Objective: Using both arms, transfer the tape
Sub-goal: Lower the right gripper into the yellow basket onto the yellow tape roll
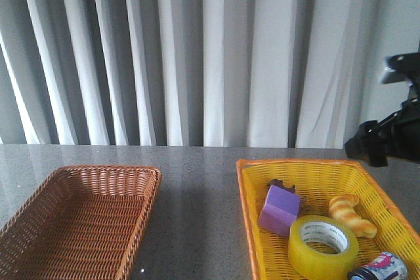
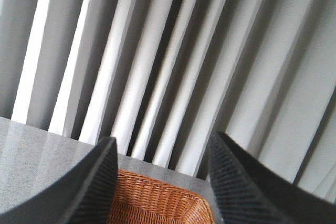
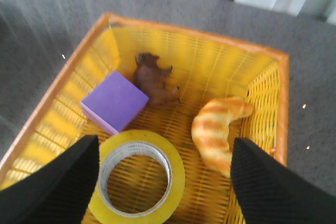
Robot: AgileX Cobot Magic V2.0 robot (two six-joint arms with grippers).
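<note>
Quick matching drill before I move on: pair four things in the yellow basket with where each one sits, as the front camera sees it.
Things:
1. tape
2. purple block
3. croissant
4. printed can

Places:
A. right side of the yellow basket, beyond the tape
B. near right corner, cut off by the picture's edge
C. near middle, lying flat with its hole up
D. left of the croissant, just behind the tape

Pairs: 1-C, 2-D, 3-A, 4-B
</note>
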